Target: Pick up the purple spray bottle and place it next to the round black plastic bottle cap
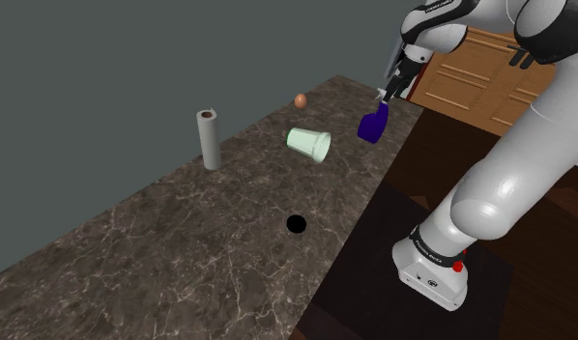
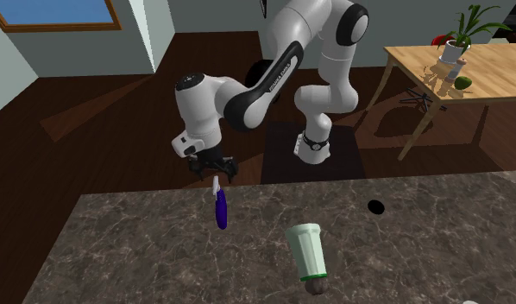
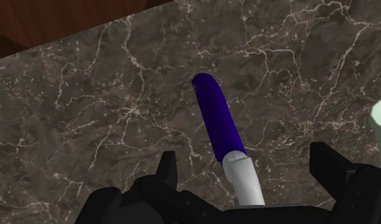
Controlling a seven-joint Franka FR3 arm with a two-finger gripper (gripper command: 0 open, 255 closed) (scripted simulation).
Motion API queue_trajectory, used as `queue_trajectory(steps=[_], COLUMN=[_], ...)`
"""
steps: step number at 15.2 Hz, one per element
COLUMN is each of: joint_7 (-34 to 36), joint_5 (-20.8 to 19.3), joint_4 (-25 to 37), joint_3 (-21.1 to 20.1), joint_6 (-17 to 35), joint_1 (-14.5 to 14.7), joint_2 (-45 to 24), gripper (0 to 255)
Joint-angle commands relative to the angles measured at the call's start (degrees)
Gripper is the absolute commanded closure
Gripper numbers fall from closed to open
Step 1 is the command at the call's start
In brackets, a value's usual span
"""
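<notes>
The wrist view shows the gripper (image 3: 245,158) with its jaws released: they stand wide apart on either side of the white head of the purple spray bottle (image 3: 216,118) and touch neither side, which the shoulder view leaves unclear. The shoulder view instead places the upright bottle near the far right edge of the table (image 1: 181,251). It is well apart from the nearer round black cap (image 1: 296,224), and a pale green cup (image 1: 309,144) lies on its side to the bottle's left.

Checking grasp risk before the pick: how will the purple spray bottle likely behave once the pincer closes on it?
The purple spray bottle looks tall and narrow in the second exterior view, so a nudge probably tips it. Its smooth white head, between the open pincer fingers, may slip. It looks rigid, likely light.
</notes>
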State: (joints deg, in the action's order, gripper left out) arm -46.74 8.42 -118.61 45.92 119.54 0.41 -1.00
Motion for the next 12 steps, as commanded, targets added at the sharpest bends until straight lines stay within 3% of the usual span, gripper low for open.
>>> queue_trajectory(steps=[1,5,6,12], joint_7=[-0.14,-0.14,-0.14,-0.16], joint_5=[0.21,0.21,0.20,0.23], joint_4=[-0.05,-0.05,-0.05,-0.03], joint_3=[0.00,0.00,0.00,0.01], joint_6=[0.20,0.20,0.20,0.20], joint_1=[-0.02,-0.02,-0.02,-0.02], joint_2=[-0.22,-0.22,-0.22,-0.24], gripper=[0,0,255,255])
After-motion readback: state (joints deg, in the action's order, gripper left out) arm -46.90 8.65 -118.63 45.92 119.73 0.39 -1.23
